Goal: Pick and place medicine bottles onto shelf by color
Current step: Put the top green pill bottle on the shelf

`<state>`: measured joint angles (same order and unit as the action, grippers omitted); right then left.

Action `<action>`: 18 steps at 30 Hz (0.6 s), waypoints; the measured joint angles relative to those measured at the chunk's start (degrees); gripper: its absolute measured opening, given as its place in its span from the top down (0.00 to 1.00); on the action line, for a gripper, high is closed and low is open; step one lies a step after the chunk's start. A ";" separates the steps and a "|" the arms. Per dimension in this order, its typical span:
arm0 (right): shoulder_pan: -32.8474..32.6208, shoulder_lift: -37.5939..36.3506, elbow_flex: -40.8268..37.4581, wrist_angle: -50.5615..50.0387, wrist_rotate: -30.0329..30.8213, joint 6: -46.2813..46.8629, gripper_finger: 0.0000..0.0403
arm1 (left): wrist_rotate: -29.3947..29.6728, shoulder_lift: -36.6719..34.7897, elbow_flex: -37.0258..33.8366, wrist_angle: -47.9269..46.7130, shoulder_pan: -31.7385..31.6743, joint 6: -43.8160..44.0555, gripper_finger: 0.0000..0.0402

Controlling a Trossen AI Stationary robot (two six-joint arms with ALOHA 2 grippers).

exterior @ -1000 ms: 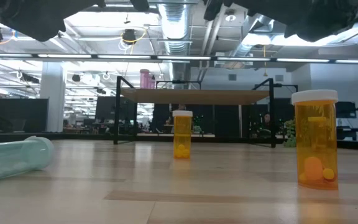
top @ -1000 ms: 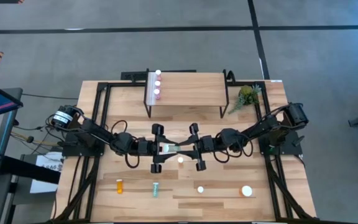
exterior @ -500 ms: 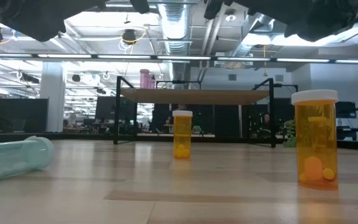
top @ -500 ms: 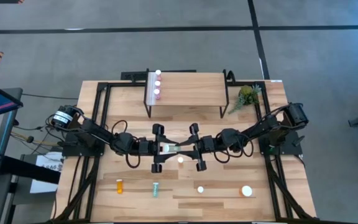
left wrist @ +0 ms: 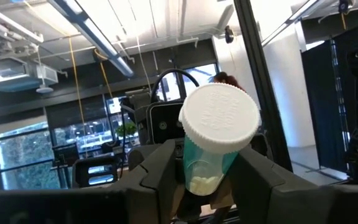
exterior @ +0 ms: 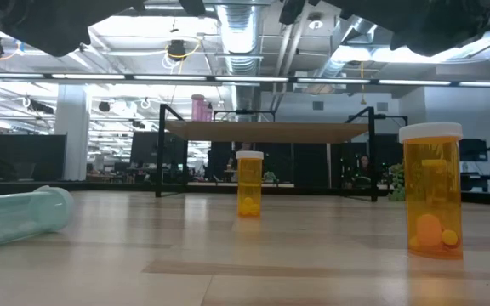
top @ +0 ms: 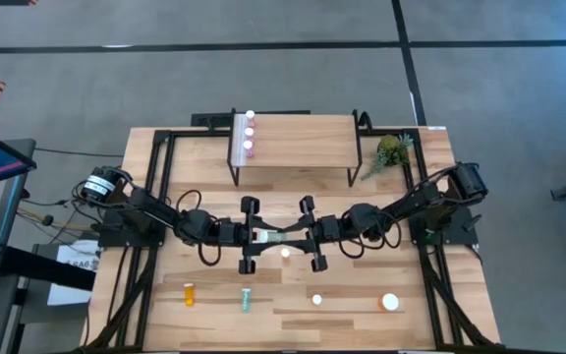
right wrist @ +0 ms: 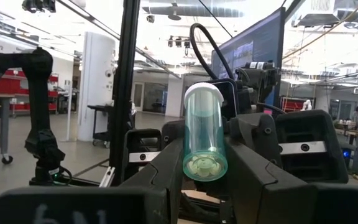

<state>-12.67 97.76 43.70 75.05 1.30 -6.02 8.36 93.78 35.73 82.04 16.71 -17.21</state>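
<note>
Teal bottle [right wrist: 202, 134] is clamped between the left tool [top: 254, 236] and right tool [top: 303, 234] mid-desk, looks like a handoff before the shelf [top: 293, 138].

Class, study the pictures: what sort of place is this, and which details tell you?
Probably a robotics lab in an open office: exposed ceiling ducts, monitor-lined desks, and a wooden table rigged with two robot arms.

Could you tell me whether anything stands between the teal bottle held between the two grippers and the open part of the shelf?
Nothing visible does. The teal bottle hangs above the table between the left gripper and the right gripper, and the tabletop up to the shelf is bare. Three pink bottles occupy only its left end.
</note>
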 joint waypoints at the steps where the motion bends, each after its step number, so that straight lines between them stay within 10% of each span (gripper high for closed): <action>1: 0.00 -0.01 0.00 0.00 0.00 0.00 0.71 | 0.00 0.00 0.00 0.02 0.00 -0.04 0.74; 18: 0.30 -0.18 0.04 -2.34 0.17 1.31 0.57 | 1.09 0.00 -0.08 -0.90 0.07 0.00 0.73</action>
<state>-12.37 97.58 43.75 72.70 1.47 -4.71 9.45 93.78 35.65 81.14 16.78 -17.21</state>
